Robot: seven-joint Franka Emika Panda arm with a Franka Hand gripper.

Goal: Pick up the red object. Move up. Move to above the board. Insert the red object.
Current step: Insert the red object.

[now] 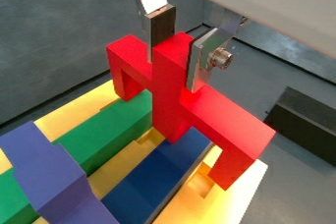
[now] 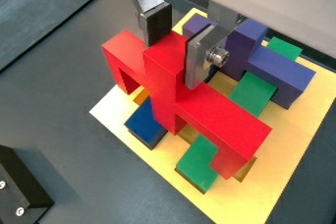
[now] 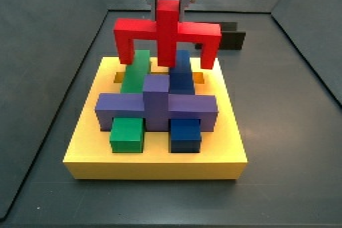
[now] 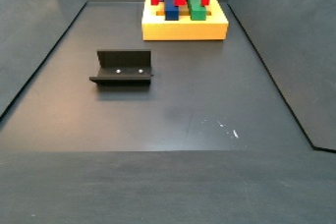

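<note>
Red object [image 1: 184,110]: nearest the wrist cams, clamped by its central upright post betw. the fingers [image 1: 159,24] of the end effector [image 2: 178,41]. Grip is closed on the post, legs hanging down. Piece sits over the far end of the board [image 3: 158,157], legs at or near the slots; contact can't be confirmed. Judged rigid, light, smooth-faced, so slip-prone if tilted; not fragile. Post is the correct hold: flat parallel faces, centred, keeps both legs level. Fixture [image 4: 124,67] stands well apart on the bench [image 4: 197,120]
</note>
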